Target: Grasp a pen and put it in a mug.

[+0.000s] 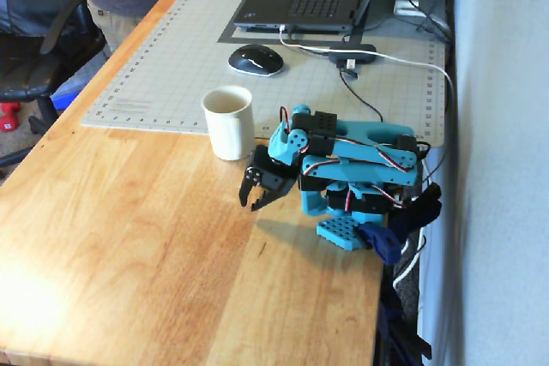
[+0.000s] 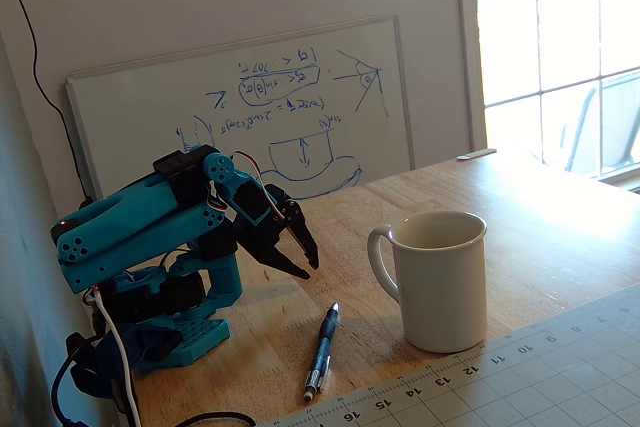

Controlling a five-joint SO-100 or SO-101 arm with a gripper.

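the gripper (image 2: 300, 257) hangs slightly parted and empty above the wooden table (image 1: 129, 246); pen (image 2: 321, 351) lies beside the mug (image 2: 440, 282), open wood beyond.

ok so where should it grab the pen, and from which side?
Probably mid-barrel, coming down from above. The pen lies flat on the table, left of the mug and clear of it in a fixed view, so the jaws could close across its thin width. The gripper hangs just above and behind it, slightly open, holding nothing. The other fixed view hides the pen behind the arm.
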